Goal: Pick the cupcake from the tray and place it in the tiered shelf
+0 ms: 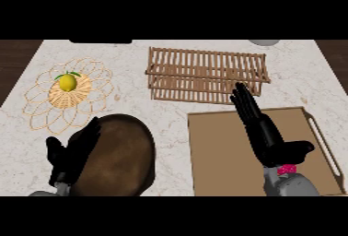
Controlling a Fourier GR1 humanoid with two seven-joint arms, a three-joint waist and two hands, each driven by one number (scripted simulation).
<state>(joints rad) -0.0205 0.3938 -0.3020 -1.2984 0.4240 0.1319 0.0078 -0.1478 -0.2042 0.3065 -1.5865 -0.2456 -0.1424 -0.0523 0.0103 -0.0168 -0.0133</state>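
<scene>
Even, soft light; marble counter [129,53] bright, no glare, shadows faint.

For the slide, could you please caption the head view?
Right hand stretched open over the tray toward the wooden shelf, cupcake beneath its wrist.

From my remote seat: counter [129,83] white marble, faint tan veins. Tiered shelf [207,76] light brown wood slats. Tray [224,152] plain tan, paler handle. Wire basket [68,94] gold loops, woven straw centre, lemon [66,82] yellow with green leaf. Big bowl [119,154] dark brown. Both hands black, forearms grey. Pink bit [286,169] by right wrist.
</scene>
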